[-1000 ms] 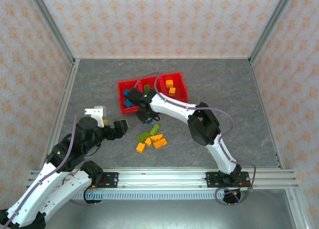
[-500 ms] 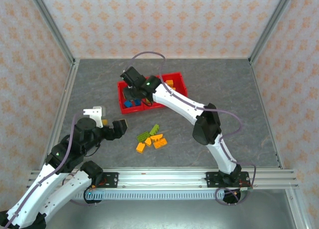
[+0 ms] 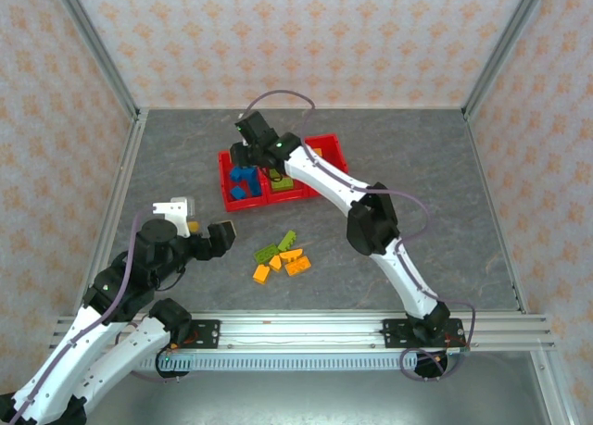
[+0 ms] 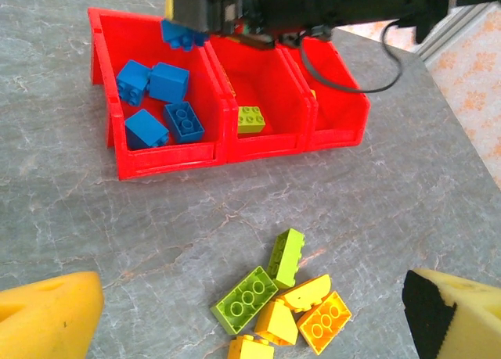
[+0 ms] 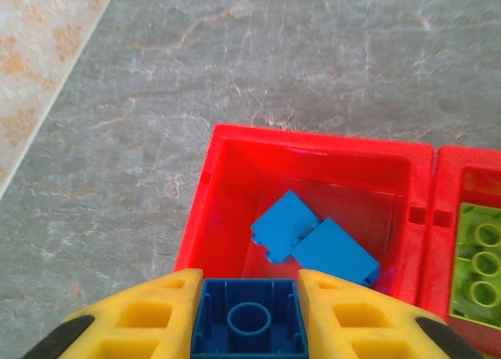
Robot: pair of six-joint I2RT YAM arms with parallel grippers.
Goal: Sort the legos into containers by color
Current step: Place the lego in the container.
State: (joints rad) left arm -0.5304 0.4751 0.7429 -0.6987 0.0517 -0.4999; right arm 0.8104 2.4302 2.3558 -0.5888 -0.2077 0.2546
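While the right gripper (image 5: 249,287) is pinching a blue lego (image 5: 248,328) above the left bin (image 5: 227,152) of the red containers (image 4: 337,124), four blue bricks (image 4: 168,83) are lying inside it and a lime brick (image 4: 250,119) is sitting in the middle bin (image 4: 262,81); the left gripper (image 3: 199,221) is hovering spread wide near loose green and orange legos (image 3: 281,256) on the desk (image 3: 445,184)

The blue brick (image 5: 248,321) in the right hand (image 5: 249,296) was cut off by the picture's lower edge, and the green brick (image 5: 481,261) in the middle bin (image 5: 450,163) by its right edge. From above, the right arm (image 3: 320,175) hid part of that bin.
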